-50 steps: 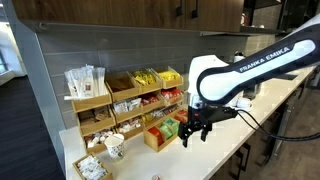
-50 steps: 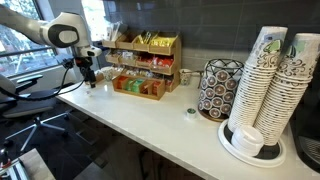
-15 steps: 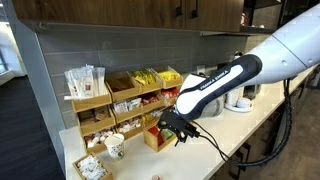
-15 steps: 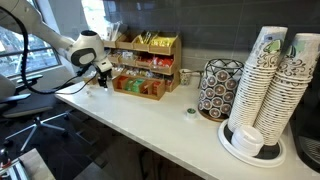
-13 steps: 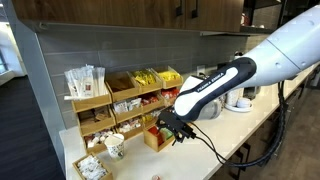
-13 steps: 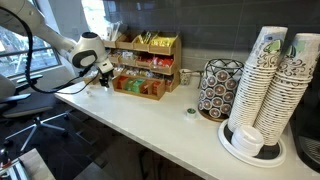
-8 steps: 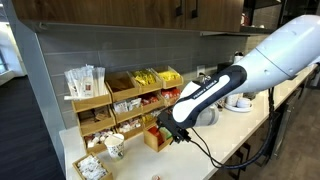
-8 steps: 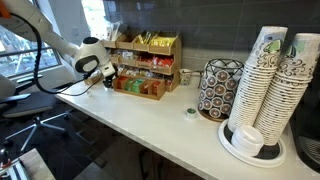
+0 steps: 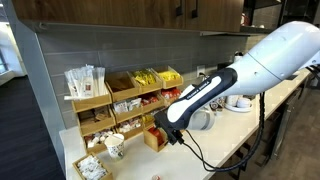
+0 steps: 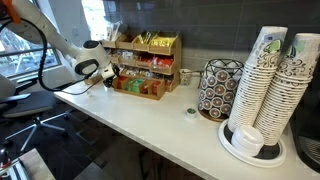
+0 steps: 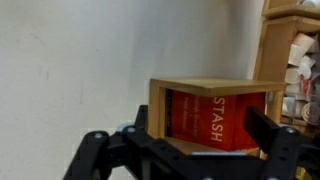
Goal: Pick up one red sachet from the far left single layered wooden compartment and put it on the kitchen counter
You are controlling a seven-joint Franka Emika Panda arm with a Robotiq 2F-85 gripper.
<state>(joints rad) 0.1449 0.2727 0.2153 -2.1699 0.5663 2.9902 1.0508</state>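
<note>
The red sachets [image 11: 215, 118], printed "STASH", stand upright in the wooden compartment [image 11: 205, 86] at the end of the low wooden box [image 10: 140, 87], which also shows in an exterior view [image 9: 152, 140]. My gripper [image 11: 200, 124] is open and empty. Its two black fingers sit left and right of the compartment, close in front of the sachets. In both exterior views the gripper [image 9: 168, 132] [image 10: 109, 74] is at the box's end, low over the white kitchen counter [image 10: 150, 125].
Taller tiered wooden shelves [image 9: 120, 100] [image 10: 150, 50] with packets stand right behind the box. A wooden tray [image 9: 92, 165] and a paper cup [image 9: 114, 147] lie beside it. A wire holder [image 10: 215, 88] and stacked paper cups [image 10: 270, 80] stand further along.
My arm has swung from over the open counter to the low box and has come down to the red sachets. The gripper has stayed open.
</note>
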